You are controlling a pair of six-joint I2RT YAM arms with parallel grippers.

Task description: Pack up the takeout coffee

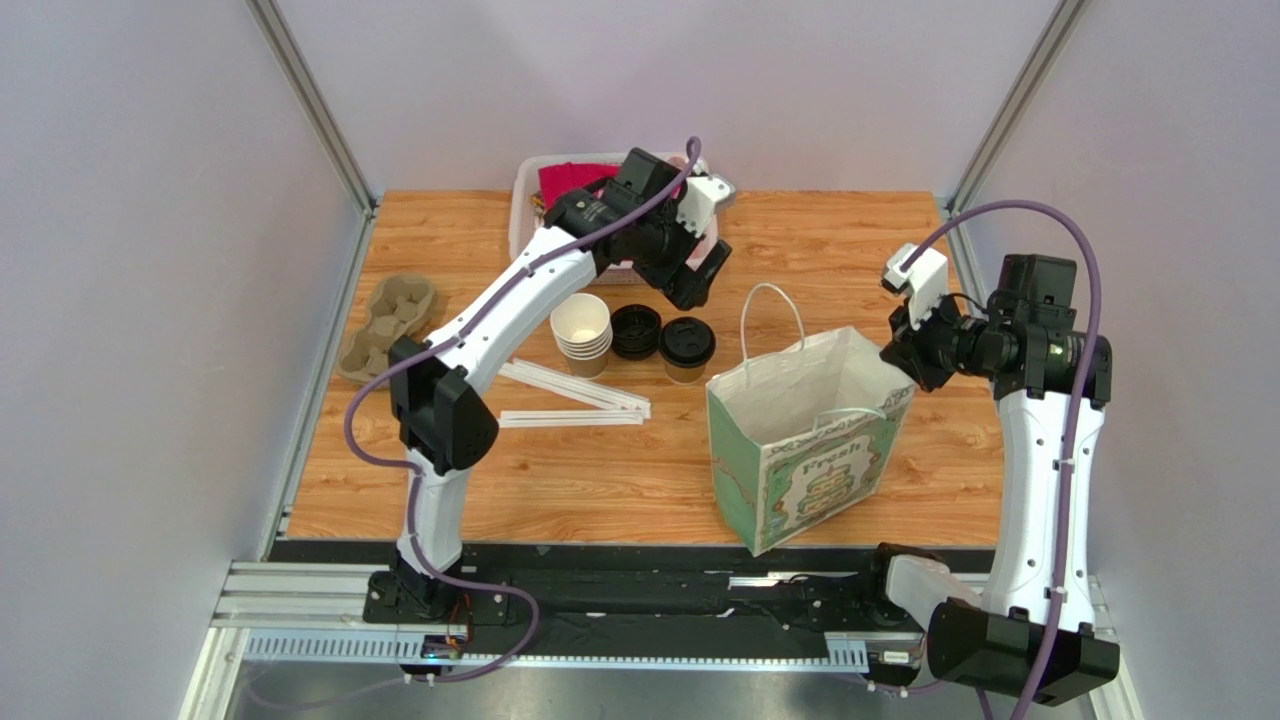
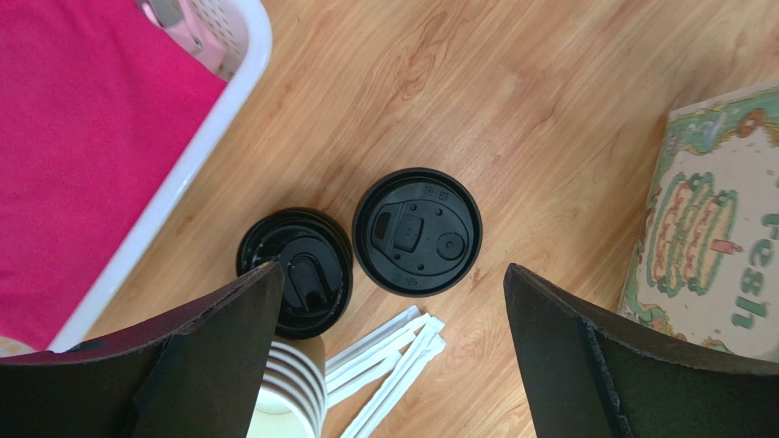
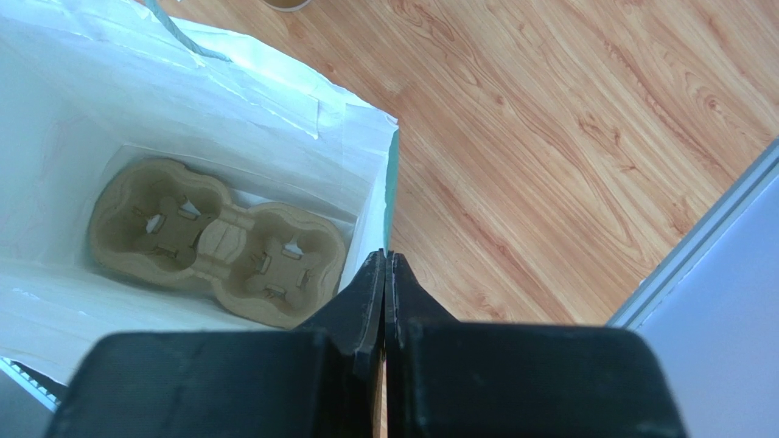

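Note:
The takeout coffee, a tan cup with a black lid, stands on the table left of the paper bag. In the left wrist view its lid lies just ahead of and between my open fingers. My left gripper hovers above and behind the cup, open and empty. My right gripper is shut on the bag's right rim and holds the bag open. A brown cup carrier lies on the bag's floor.
A stack of nested paper cups and a pile of spare black lids stand left of the coffee. White wrapped straws lie in front. A white bin with pink cloth is behind; another carrier lies far left.

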